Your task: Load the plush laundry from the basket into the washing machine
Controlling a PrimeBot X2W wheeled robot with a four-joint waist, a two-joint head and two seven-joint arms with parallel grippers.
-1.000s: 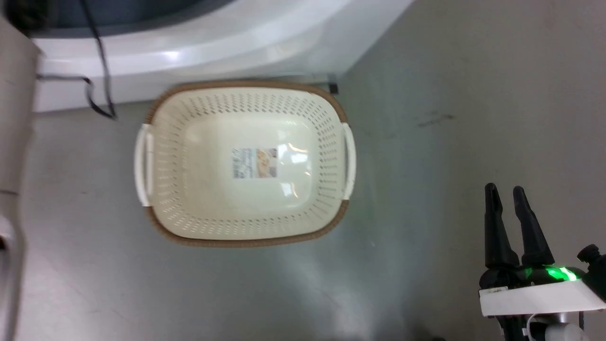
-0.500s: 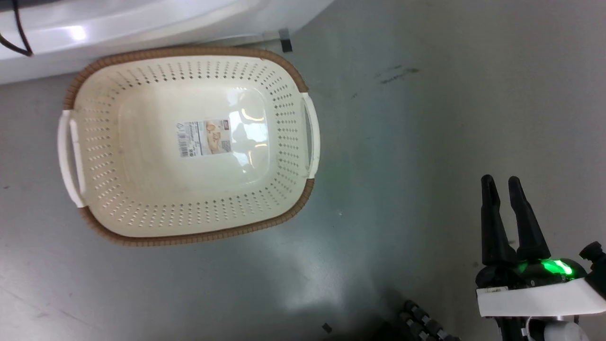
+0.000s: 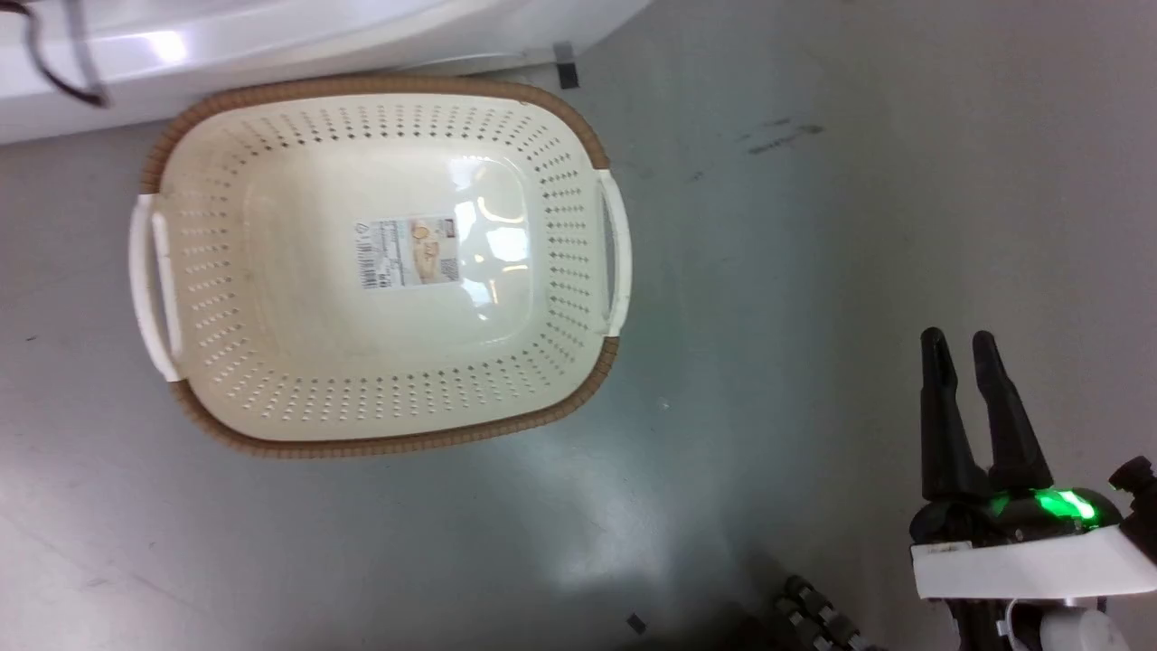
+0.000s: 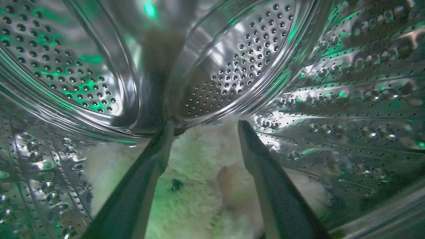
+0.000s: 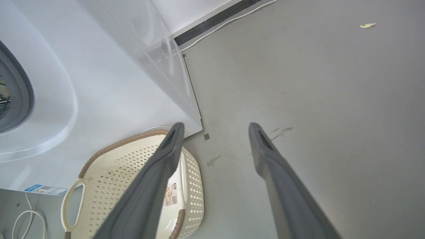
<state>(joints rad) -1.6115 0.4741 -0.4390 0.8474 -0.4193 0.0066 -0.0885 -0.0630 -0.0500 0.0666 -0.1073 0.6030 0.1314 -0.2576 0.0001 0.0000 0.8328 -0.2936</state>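
Camera shifted — left jaws open over plush laundry (image 4: 199, 156) in drum (image 4: 239, 66), right jaws open; basket (image 3: 380, 402) label (image 3: 407, 253) unreadable.

The head camera looks almost straight down at the floor (image 3: 859, 226) from well above. The basket (image 3: 362, 85) sits at upper left, the washing machine (image 3: 362, 27) base runs along the top edge, and the right jaws stand at the lower right. The left wrist camera is inside the drum (image 4: 239, 63), very near, facing its back wall past the plush (image 4: 199, 166) lying between the left jaws. The right wrist camera looks down and forward over the floor beside the machine's front. It shares the basket, the machine's corner and a dark scuff (image 3: 782, 136) with the head view.
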